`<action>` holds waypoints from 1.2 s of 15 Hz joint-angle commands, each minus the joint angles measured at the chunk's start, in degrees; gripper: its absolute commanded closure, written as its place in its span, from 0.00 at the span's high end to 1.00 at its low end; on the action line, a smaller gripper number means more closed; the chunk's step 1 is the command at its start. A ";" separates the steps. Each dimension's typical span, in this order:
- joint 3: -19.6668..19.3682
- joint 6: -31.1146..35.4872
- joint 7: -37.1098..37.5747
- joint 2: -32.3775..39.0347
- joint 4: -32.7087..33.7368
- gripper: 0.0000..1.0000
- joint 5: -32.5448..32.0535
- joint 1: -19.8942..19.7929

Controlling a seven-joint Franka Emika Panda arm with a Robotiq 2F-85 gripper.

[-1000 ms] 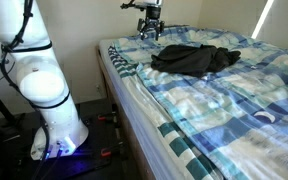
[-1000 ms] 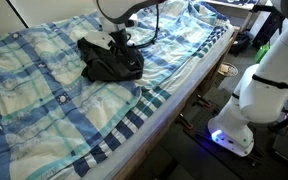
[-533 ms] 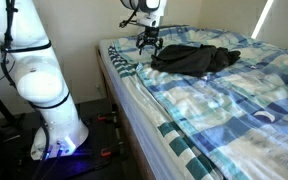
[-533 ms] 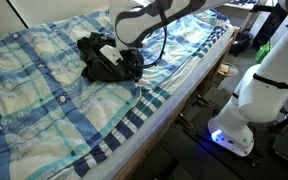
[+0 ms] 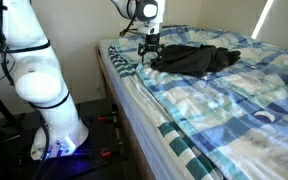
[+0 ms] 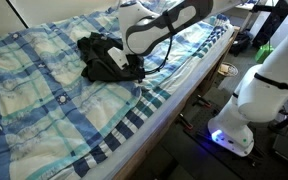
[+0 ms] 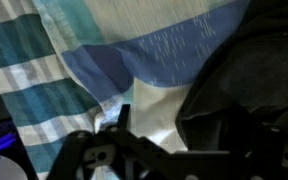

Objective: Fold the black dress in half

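The black dress (image 5: 194,59) lies crumpled on the plaid bed cover in both exterior views (image 6: 102,58). My gripper (image 5: 151,50) is low over the dress's corner nearest the bed's edge, and it also shows in an exterior view (image 6: 134,68). In the wrist view the gripper (image 7: 179,125) looks open, with one finger over the pale cover and the other side lost against the dark dress (image 7: 249,90). Nothing is held between the fingers.
The bed (image 5: 224,110) carries a blue, white and teal plaid cover (image 6: 44,100). The robot's white base (image 5: 54,110) stands on the floor beside the bed, also seen in an exterior view (image 6: 249,100). A wall is behind the bed head.
The gripper has come down from above the bed head to the edge of the dress, and the upper arm has leaned back, away from the bed. The dress has not moved.
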 commanded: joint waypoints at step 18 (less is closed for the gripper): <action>1.47 0.94 10.33 -2.54 3.55 0.01 -15.71 -2.32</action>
